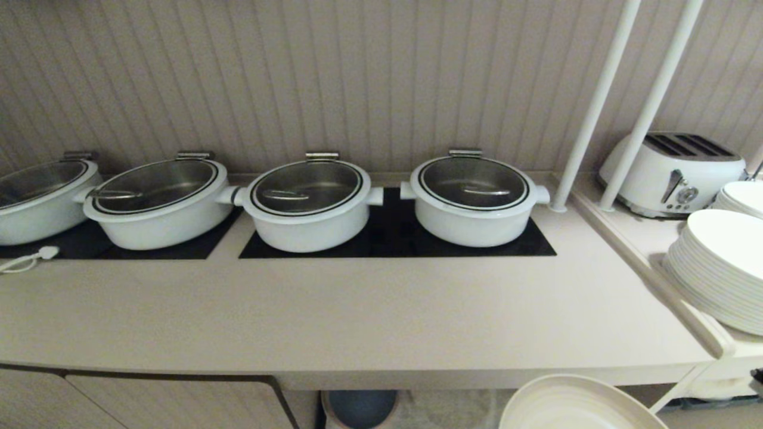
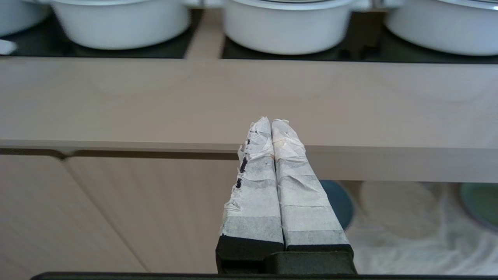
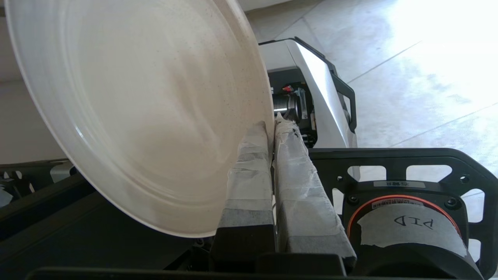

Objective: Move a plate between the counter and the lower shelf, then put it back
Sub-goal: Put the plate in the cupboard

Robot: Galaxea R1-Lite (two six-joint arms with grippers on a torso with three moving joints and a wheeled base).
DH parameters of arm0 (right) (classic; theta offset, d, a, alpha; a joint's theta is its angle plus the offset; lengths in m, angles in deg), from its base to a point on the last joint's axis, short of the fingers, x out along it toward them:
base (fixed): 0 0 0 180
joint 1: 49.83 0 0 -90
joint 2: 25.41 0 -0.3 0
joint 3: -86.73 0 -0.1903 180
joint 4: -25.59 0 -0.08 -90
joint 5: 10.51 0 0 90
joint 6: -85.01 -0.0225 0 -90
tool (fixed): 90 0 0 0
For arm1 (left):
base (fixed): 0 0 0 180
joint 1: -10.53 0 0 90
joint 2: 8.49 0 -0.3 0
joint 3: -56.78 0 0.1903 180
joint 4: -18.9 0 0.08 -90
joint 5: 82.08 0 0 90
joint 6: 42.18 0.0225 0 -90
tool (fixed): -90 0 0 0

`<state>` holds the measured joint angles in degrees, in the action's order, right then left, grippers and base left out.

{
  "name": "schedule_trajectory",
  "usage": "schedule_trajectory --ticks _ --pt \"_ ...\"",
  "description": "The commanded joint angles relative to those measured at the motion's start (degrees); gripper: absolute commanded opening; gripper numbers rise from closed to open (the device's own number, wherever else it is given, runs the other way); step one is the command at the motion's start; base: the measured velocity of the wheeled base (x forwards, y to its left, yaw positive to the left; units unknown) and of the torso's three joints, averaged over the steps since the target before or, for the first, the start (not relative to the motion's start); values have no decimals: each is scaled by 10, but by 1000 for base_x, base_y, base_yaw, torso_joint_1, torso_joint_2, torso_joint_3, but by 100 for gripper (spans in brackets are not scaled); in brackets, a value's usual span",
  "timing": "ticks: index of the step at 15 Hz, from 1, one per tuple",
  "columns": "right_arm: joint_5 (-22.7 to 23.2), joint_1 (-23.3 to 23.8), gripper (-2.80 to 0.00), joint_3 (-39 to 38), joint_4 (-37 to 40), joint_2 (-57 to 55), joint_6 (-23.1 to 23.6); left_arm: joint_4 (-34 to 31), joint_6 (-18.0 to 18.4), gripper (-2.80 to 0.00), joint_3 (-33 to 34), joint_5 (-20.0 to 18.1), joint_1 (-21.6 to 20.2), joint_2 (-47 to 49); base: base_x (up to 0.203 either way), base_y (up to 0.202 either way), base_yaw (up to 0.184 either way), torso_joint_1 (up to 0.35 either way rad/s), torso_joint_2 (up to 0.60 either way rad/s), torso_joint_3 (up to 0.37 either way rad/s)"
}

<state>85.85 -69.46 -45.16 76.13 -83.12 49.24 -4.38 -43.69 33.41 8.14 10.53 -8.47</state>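
The beige-cream plate (image 1: 577,406) shows at the bottom right of the head view, in front of and below the front edge of the counter (image 1: 357,310). My right gripper (image 3: 272,126) is shut on the rim of the plate (image 3: 148,116), one taped finger on each face; the gripper itself is outside the head view. My left gripper (image 2: 271,120) is shut and empty, held level before the edge of the counter (image 2: 155,101). Under the counter, the lower shelf (image 2: 408,241) shows its wrinkled white cloth.
Several white lidded pots (image 1: 307,205) stand on black hob panels (image 1: 393,244). A toaster (image 1: 673,173), two white poles (image 1: 596,107) and stacked white plates (image 1: 715,268) are at the right. In the shelf lie a blue plate (image 2: 338,202) and a green plate (image 2: 480,202). Cabinet doors (image 2: 97,214) are at the left.
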Motion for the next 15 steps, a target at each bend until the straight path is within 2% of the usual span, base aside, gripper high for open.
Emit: schedule_trajectory --ticks 1,11,15 --pt "1 -1 -280 0 2 -1 -3 0 -1 -280 0 0 0 0 0 -195 -1 5 2 -2" --pt "1 -1 -280 0 2 0 -2 0 -1 -280 0 0 0 0 0 -190 2 2 3 2" --pt "1 -1 -280 1 2 -1 -2 0 -1 -280 0 0 0 0 0 -25 0 2 1 1"
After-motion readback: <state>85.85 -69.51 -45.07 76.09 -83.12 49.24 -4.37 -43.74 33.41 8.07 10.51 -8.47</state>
